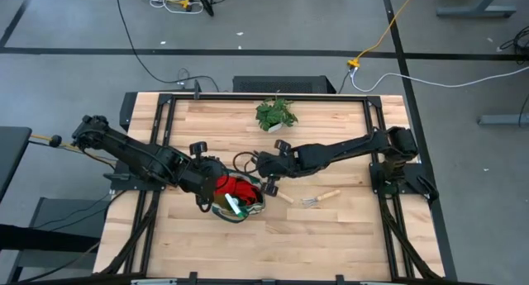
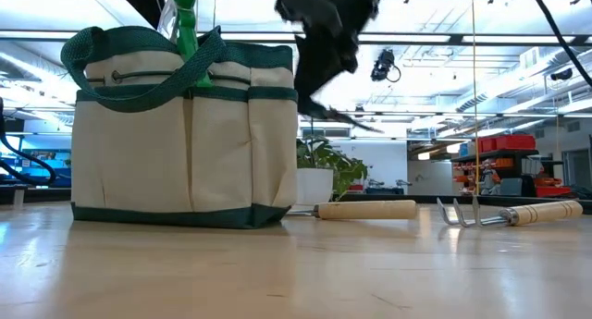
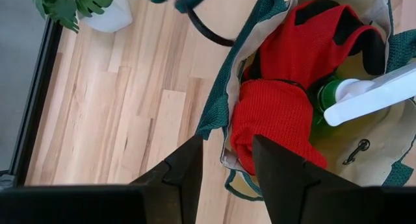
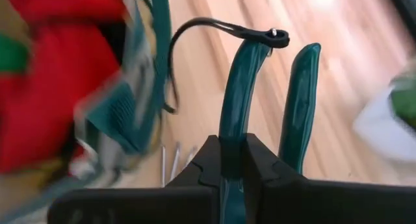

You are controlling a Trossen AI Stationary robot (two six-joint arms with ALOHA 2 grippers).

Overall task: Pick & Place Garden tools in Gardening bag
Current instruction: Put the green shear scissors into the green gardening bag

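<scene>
The cream gardening bag with green trim (image 1: 241,204) stands on the table, also in the low view (image 2: 185,134). Red gloves (image 3: 286,87) and a green spray bottle with a white trigger (image 3: 364,97) lie inside it. My left gripper (image 3: 227,175) is open and empty, over the bag's rim. My right gripper (image 1: 266,171) is shut on pruners with teal-green handles (image 4: 299,107) and a black loop (image 4: 195,26), above the table beside the bag. A wooden-handled tool (image 2: 365,209) and a wooden-handled fork (image 2: 509,213) lie flat on the table. My right gripper pinches one teal-green handle of the pruners (image 4: 235,113) between its two fingers. The handle runs forward out of the fingers, along them. The second handle (image 4: 298,120) stands free beside it. The pruners are lifted clear of the table; their blades are hidden behind the gripper.
A leafy plant in a white pot (image 1: 277,116) stands at the table's far side. The wooden-handled tool (image 1: 283,196) and the fork (image 1: 321,199) lie to the right of the bag. Bare wood shows along the table's near edge.
</scene>
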